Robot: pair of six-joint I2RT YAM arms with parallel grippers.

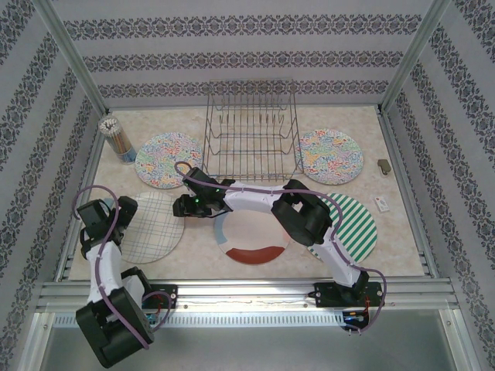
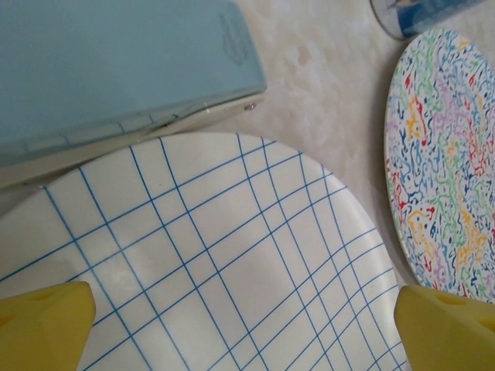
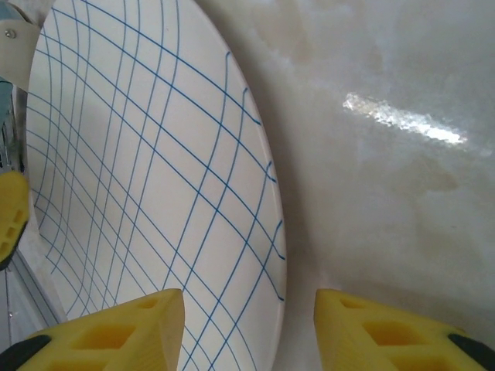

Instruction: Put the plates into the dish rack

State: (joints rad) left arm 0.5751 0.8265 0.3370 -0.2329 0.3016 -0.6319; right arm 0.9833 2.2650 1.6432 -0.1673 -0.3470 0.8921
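Flanking checked plate [image 2: 232,255], left jaws wide, right jaws parted, floral plate [image 2: 445,170] beside

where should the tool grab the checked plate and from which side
Take the checked plate by its thin rim, on the side facing the cream plate. It lies flat on the table, so only the edge offers a pinch: come in low from that side, one finger over, one under. The right tool sits open there with the rim in its gap.

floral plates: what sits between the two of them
The dish rack stands between the left floral plate and the right floral plate, as the top view shows.
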